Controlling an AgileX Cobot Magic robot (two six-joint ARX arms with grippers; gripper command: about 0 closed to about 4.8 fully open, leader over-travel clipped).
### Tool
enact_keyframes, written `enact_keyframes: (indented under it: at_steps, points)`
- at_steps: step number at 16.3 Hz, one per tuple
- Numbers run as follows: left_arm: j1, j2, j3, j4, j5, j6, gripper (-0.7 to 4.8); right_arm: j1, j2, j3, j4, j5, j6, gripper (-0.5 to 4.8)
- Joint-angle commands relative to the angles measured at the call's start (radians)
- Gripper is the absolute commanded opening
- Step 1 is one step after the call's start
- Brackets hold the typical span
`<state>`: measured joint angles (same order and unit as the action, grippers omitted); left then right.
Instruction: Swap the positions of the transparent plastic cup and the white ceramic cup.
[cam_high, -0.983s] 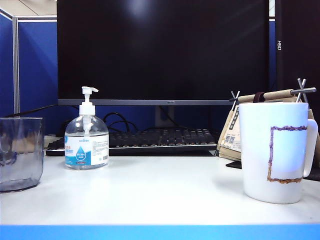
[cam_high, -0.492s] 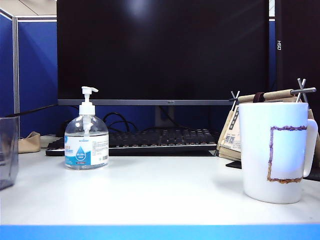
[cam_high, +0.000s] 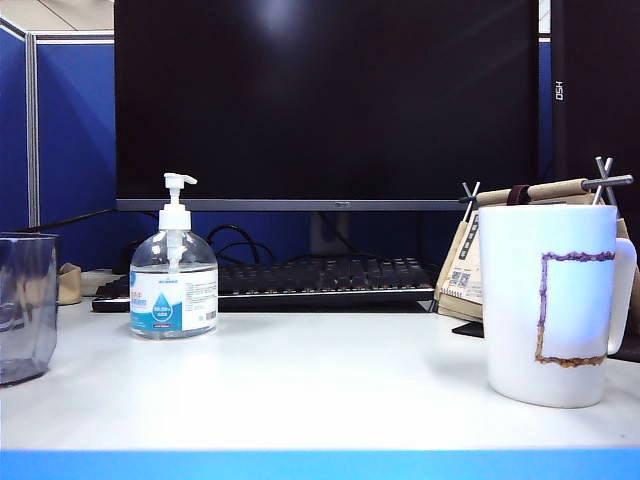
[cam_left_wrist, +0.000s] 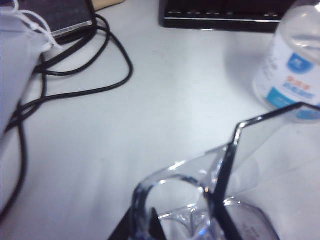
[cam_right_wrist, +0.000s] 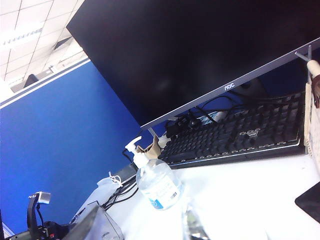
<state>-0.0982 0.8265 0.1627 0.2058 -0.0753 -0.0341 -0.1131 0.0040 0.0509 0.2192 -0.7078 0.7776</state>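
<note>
The transparent plastic cup (cam_high: 25, 305) stands at the far left of the table, cut off by the exterior view's edge. In the left wrist view my left gripper (cam_left_wrist: 140, 227) is shut on the transparent plastic cup (cam_left_wrist: 200, 200), with the dark fingers on its handle. The white ceramic cup (cam_high: 548, 300) stands at the right front, its handle to the right and the brownish-purple outline facing the camera. No gripper is near it. My right gripper shows only as a blurred fingertip (cam_right_wrist: 192, 226) held off the table, with nothing in it.
A clear pump bottle (cam_high: 173, 275) with a blue label stands between the cups, further back. Behind it are a black keyboard (cam_high: 300, 280) and a large monitor (cam_high: 325, 100). Black cables (cam_left_wrist: 75, 75) lie left of the cup. A cardboard stand (cam_high: 462, 270) is behind the mug.
The transparent cup slid left until only a sliver showed, then came part of the way back to the right. The white mug and the bottle stayed put.
</note>
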Motion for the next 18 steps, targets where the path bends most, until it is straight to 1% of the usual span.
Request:
enact_keyframes:
  at_steps: [1, 3, 5, 7, 9, 10, 12, 14, 15, 16, 18]
  points:
    - [0.0, 0.001, 0.011, 0.016, 0.101, -0.037, -0.05, 0.001, -0.002, 0.003, -0.005, 0.002, -0.003, 2.07]
    - [0.0, 0.0, 0.056, -0.016, 0.15, -0.045, -0.05, 0.001, -0.002, 0.003, -0.034, -0.039, -0.003, 2.08]
    - [-0.004, 0.0, 0.13, -0.07, 0.19, -0.044, -0.05, 0.002, -0.002, 0.003, -0.116, -0.061, -0.005, 2.13]
    - [-0.012, 0.0, 0.19, -0.114, 0.19, -0.04, -0.05, 0.002, -0.002, 0.003, -0.192, -0.06, -0.058, 2.13]
    - [-0.019, -0.001, 0.214, -0.14, 0.208, -0.034, -0.05, 0.002, -0.002, 0.003, -0.263, -0.05, -0.109, 2.14]
    - [-0.026, -0.001, 0.214, -0.153, 0.222, -0.034, -0.05, 0.002, -0.002, 0.003, -0.322, -0.019, -0.15, 2.17]
    - [-0.05, -0.001, 0.214, -0.213, 0.23, -0.033, -0.05, 0.002, -0.002, 0.003, -0.415, 0.093, -0.204, 2.23]
    - [-0.089, -0.001, 0.214, -0.241, 0.229, -0.034, -0.05, 0.002, -0.001, 0.003, -0.442, 0.178, -0.254, 2.26]
    - [-0.111, -0.001, 0.214, -0.241, 0.229, -0.048, -0.05, 0.002, 0.005, 0.003, -0.457, 0.199, -0.262, 2.28]
    - [-0.134, -0.001, 0.214, -0.241, 0.23, -0.072, -0.05, 0.002, 0.018, 0.003, -0.479, 0.201, -0.288, 2.43]
    - [-0.184, -0.001, 0.214, -0.238, 0.225, -0.098, -0.05, 0.004, 0.067, 0.003, -0.477, 0.207, -0.311, 2.44]
